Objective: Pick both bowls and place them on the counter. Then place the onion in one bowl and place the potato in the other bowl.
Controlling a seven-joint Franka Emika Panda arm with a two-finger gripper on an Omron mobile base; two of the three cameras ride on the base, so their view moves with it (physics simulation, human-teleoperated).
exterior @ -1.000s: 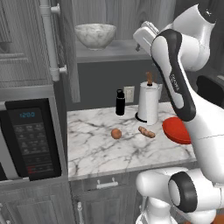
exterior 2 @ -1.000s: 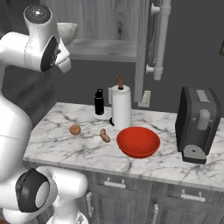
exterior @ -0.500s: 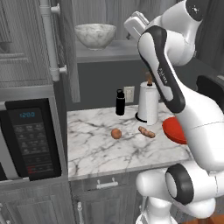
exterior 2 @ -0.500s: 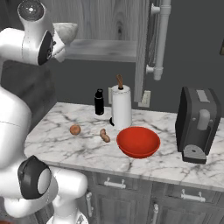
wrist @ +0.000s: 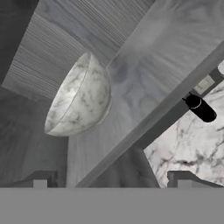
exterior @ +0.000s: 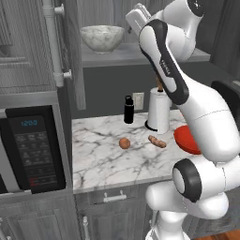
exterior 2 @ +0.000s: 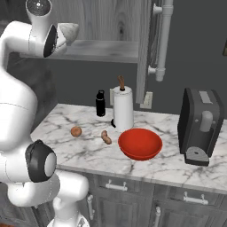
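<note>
**Marble bowl on shelf edge: risk of a knock-off during approach**

Left base view: the marble bowl (exterior: 101,38) is sitting upright on the grey shelf (exterior: 140,54), with the gripper (exterior: 137,18) hanging just beside it. A misjudged reach could be pushing it backward.

Right base view: the red bowl (exterior 2: 139,143) is resting on the counter (exterior 2: 88,153), near the potato (exterior 2: 106,137) and onion (exterior 2: 76,131).

Hand view: the fingertips (wrist: 40,180) are standing spread wide, gripping nothing; the deep, grey-veined bowl is lying ahead, off-centre.
</note>
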